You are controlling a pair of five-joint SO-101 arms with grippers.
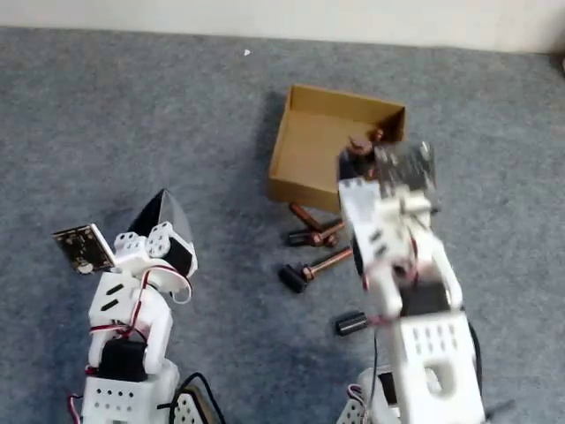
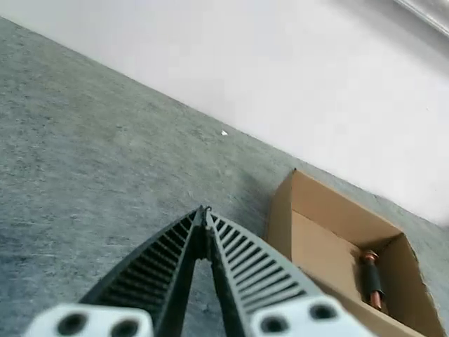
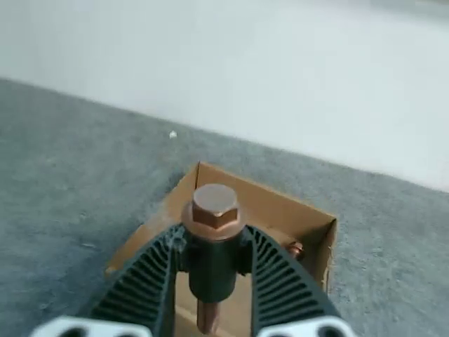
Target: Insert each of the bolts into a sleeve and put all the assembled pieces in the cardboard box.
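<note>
Cardboard box (image 1: 309,150) sits open on the grey desk (image 1: 132,115). Right hand (image 1: 360,152) is over the box's right half, with a copper bolt (image 1: 358,142) at its tip. Loose bolts (image 1: 312,237) lie clustered just before the box. One black sleeve (image 1: 350,323) lies nearer the arms. Left hand (image 1: 164,216) is well apart, pointing up-desk.

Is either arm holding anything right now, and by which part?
The right tool holds a bolt fitted in a black sleeve, clamped around the sleeve. The left tool is shut, holding nothing.
</note>
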